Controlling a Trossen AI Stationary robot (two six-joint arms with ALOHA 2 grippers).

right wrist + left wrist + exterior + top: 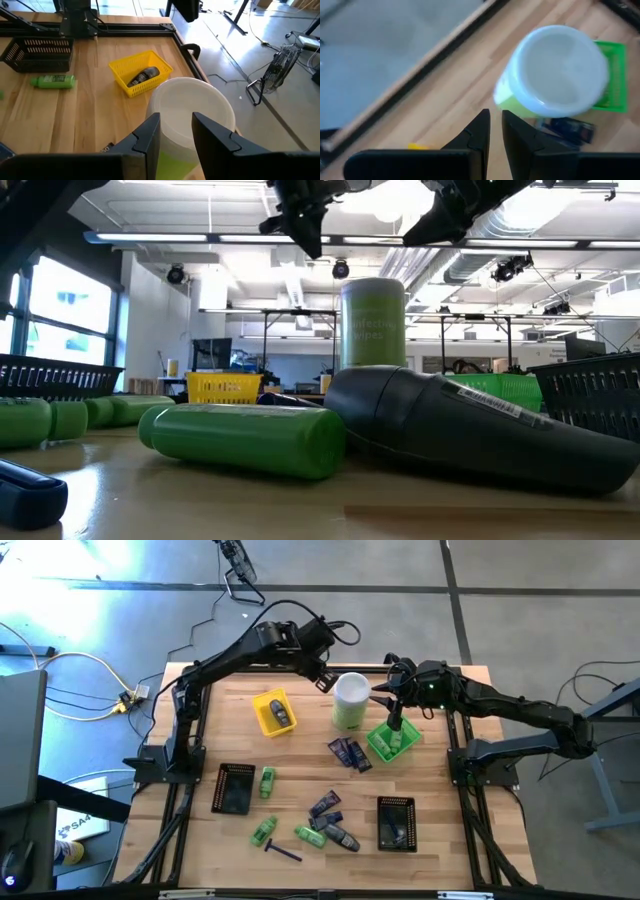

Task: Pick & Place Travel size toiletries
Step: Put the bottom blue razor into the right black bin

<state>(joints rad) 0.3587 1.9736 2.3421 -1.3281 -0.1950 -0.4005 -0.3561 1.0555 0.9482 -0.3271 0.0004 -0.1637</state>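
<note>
On either side of the wipes canister (pixel 351 700), at the far edge of the table (pixel 300 765), you have both grippers crowding that one tall, top-heavy thing; I judge a nudge from either arm could tip it onto the green tray (pixel 393 738) or the navy packets (pixel 350 753) just beside it.

Your left gripper (pixel 322 678) hangs raised at the canister's far-left side, arm stretched in from the left post, fingers (pixel 477 132) nearly pressed together with only a slit between, pinching nothing. Your right gripper (pixel 392 692) sits raised at the canister's right, above the green tray's far corner, arm reaching in from the right; its fingers (pixel 150 132) stand slightly spread with nothing visible between them.

One dark grey oval piece (pixel 281 716) lies in the yellow tray (pixel 273 712). The remaining toiletries lie loose nearer the front: green bottles (pixel 267 781), a purple razor (pixel 283 852), plus more packets (pixel 323 806), well apart from both grippers.
</note>
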